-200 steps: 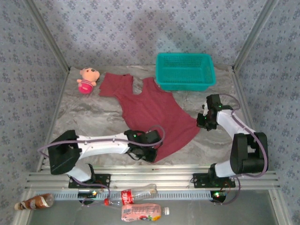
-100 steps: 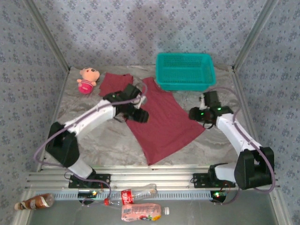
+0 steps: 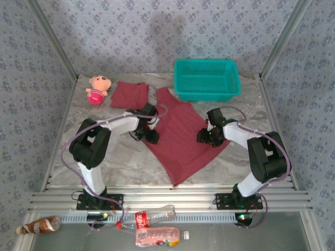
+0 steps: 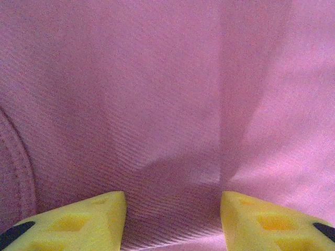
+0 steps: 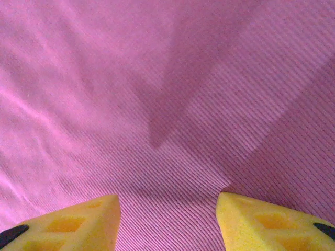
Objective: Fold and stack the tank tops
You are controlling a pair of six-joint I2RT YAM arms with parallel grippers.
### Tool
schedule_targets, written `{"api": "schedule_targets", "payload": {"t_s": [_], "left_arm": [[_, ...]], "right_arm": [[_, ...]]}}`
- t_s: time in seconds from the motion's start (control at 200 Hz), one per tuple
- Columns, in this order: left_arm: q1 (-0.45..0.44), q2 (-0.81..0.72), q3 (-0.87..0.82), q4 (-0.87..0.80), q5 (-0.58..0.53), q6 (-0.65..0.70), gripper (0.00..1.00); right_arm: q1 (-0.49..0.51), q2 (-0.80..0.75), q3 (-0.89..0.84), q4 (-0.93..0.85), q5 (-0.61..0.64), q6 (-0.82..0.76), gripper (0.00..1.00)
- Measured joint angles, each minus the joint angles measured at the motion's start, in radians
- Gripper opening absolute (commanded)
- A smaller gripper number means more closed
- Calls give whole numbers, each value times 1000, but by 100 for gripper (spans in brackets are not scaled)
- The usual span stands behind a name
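Note:
A maroon tank top (image 3: pixel 180 144) lies spread flat mid-table, one strap pointing toward the basket. A second tank top (image 3: pixel 131 94) sits folded small at the back left. My left gripper (image 3: pixel 151 134) rests low on the spread top's left edge. The right gripper (image 3: pixel 207 137) sits on its right side. In the left wrist view the left gripper (image 4: pixel 172 222) is open, its yellow fingertips (image 4: pixel 78 225) apart over flat maroon cloth (image 4: pixel 167 104). The right gripper (image 5: pixel 167 219) is open too, with its fingertips (image 5: pixel 272 222) over ribbed cloth (image 5: pixel 172 104) and nothing pinched.
A teal mesh basket (image 3: pixel 207 78) stands at the back right, just beyond the spread top. A small pink plush doll (image 3: pixel 97 89) sits at the back left beside the folded top. Bottles (image 3: pixel 157 235) lie below the near rail, off the table.
Both grippers have opened. The left arm swung from the top's near hem up to its left edge. The right gripper moved left onto the cloth's right side.

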Motion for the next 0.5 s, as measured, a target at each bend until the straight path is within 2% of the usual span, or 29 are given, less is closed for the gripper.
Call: {"api": "schedule_targets", "payload": {"t_s": [0.195, 0.365, 0.5], "left_arm": [[-142, -101, -111, 11, 14, -181, 51], [-300, -123, -157, 81, 20, -389, 52], [-370, -119, -143, 105, 19, -491, 53]], "right_arm": [[-103, 71, 88, -58, 12, -79, 55], [-163, 187, 243, -132, 39, -171, 56], [-183, 304, 401, -187, 53, -241, 56]]}}
